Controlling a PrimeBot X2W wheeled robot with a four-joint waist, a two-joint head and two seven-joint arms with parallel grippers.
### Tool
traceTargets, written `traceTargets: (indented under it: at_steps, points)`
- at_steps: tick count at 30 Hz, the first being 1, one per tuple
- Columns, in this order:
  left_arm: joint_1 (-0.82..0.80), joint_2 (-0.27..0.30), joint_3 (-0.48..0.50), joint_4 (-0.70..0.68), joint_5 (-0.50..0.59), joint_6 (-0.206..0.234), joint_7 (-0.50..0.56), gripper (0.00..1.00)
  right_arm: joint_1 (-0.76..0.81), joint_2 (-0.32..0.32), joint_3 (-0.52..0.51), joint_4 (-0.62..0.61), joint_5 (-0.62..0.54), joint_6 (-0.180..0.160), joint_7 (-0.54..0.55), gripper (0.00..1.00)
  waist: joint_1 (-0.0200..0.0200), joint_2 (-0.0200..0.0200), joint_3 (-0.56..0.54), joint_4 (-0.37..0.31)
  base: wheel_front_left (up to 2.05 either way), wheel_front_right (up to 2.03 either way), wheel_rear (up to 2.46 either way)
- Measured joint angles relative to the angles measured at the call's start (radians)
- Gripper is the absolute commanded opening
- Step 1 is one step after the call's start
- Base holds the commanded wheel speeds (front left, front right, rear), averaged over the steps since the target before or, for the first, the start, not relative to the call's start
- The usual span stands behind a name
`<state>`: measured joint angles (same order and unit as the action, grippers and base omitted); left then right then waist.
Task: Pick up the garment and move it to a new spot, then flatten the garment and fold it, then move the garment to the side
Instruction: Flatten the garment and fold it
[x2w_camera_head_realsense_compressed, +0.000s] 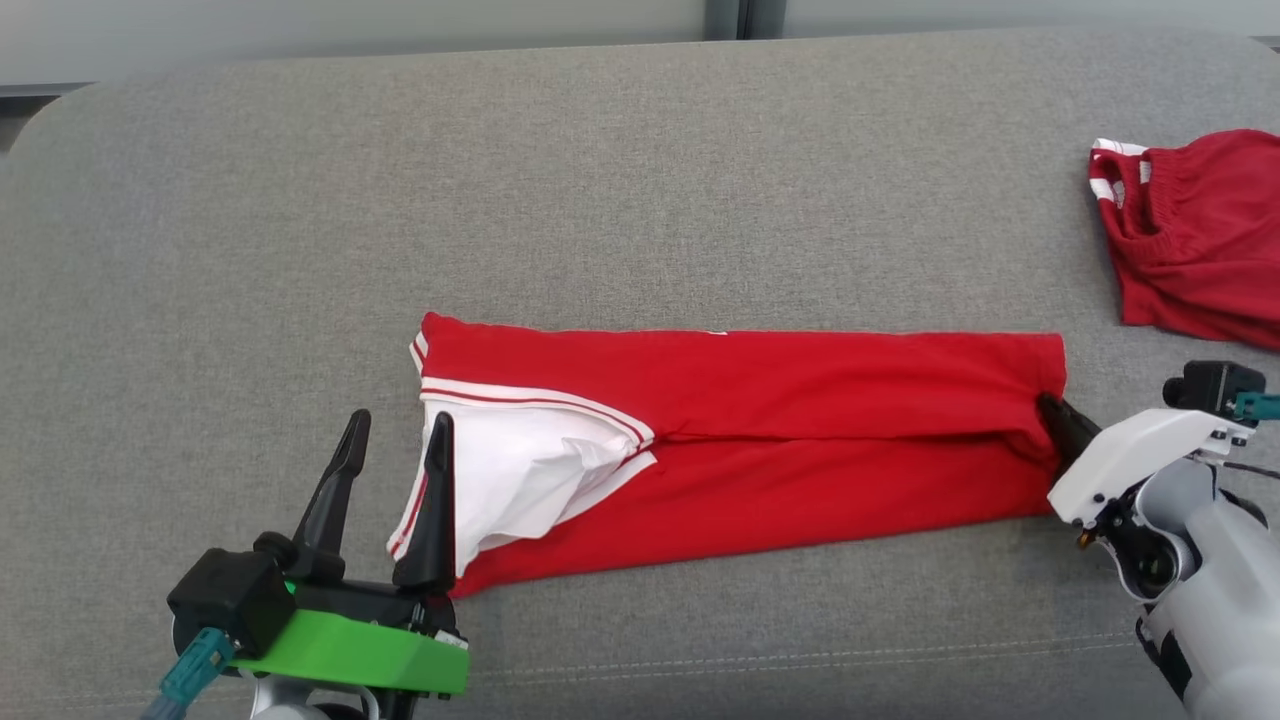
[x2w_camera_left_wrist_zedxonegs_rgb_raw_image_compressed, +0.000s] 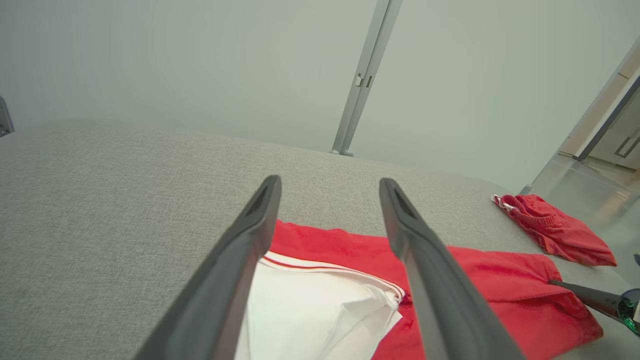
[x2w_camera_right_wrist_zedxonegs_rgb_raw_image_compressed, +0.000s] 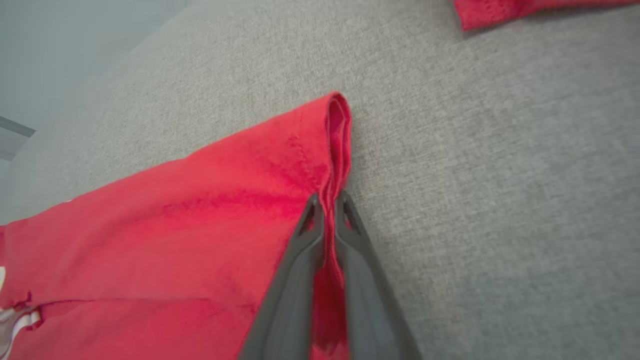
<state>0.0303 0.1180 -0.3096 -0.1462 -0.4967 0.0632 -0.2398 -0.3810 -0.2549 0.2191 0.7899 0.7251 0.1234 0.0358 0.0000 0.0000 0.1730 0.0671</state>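
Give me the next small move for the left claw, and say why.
Probably keep the left claw still and open, clear of the garment. The right claw is shut on the opposite red end, while the left claw stands open above the white edge, gripping nothing. With only the red end held, the fold can likely proceed.

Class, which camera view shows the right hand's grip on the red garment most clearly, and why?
The right wrist view: the right hand is shut on the red garment, its hem pinched between the fingers. In the head view dark fingertips meet the garment's end; in the left wrist view a finger looks small.
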Motion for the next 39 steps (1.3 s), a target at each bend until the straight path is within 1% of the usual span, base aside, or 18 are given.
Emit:
traceTargets:
  at_steps: [4, 5, 14, 18, 22, 27, 29, 34, 39]
  points:
    - [0.000, 0.000, 0.000, 0.000, 0.000, 0.000, 0.000, 1.00, -0.033, -0.043, -0.009, -0.007, 0.003, 0.000, 0.000, 0.00, 0.0000, 0.0000, 0.001, -0.008, 0.00, 0.00, 0.00]
    - [0.000, 0.000, 0.000, 0.000, 0.000, 0.000, 0.000, 1.00, -0.033, -0.043, -0.009, -0.007, 0.003, 0.000, 0.000, 0.00, 0.0000, 0.0000, 0.001, -0.008, 0.00, 0.00, 0.00]
    - [0.000, -0.001, 0.000, -0.003, 0.008, 0.000, 0.000, 1.00, -0.063, -0.154, -0.043, -0.009, 0.005, 0.000, 0.000, 0.00, 0.0000, 0.0000, 0.001, -0.021, 0.00, 0.00, 0.00]
    - [0.000, -0.002, 0.006, -0.002, 0.008, 0.000, 0.000, 1.00, -0.071, -0.173, -0.042, -0.018, 0.006, 0.000, 0.006, 0.00, 0.0000, 0.0000, -0.001, -0.031, 0.00, 0.00, 0.00]
    - [0.000, -0.003, 0.001, 0.003, 0.008, 0.000, -0.003, 1.00, -0.071, -0.152, -0.018, -0.056, 0.035, 0.000, 0.023, 0.00, 0.0000, 0.0000, -0.010, -0.038, 0.00, 0.00, 0.00]
    - [0.000, -0.007, -0.001, 0.010, 0.007, 0.000, -0.003, 1.00, -0.070, -0.060, 0.050, -0.177, 0.131, 0.000, 0.058, 0.00, 0.0000, 0.0000, -0.026, -0.043, 0.00, 0.00, 0.00]
    - [0.000, -0.007, -0.004, 0.013, 0.007, 0.000, -0.003, 1.00, -0.070, -0.035, 0.086, -0.232, 0.156, 0.000, 0.076, 0.00, 0.0000, 0.0000, -0.034, -0.044, 0.00, 0.00, 0.00]
    - [0.000, -0.010, -0.020, 0.020, 0.007, -0.001, -0.004, 1.00, -0.055, -0.005, 0.175, -0.347, 0.224, 0.000, 0.135, 0.00, 0.0000, 0.0000, -0.054, -0.039, 0.00, 0.00, 0.00]
    - [0.000, -0.012, -0.027, 0.027, 0.007, -0.002, -0.008, 1.00, -0.037, 0.030, 0.266, -0.417, 0.264, 0.000, 0.191, 0.00, 0.0000, 0.0000, -0.067, -0.021, 0.00, 0.00, 0.00]
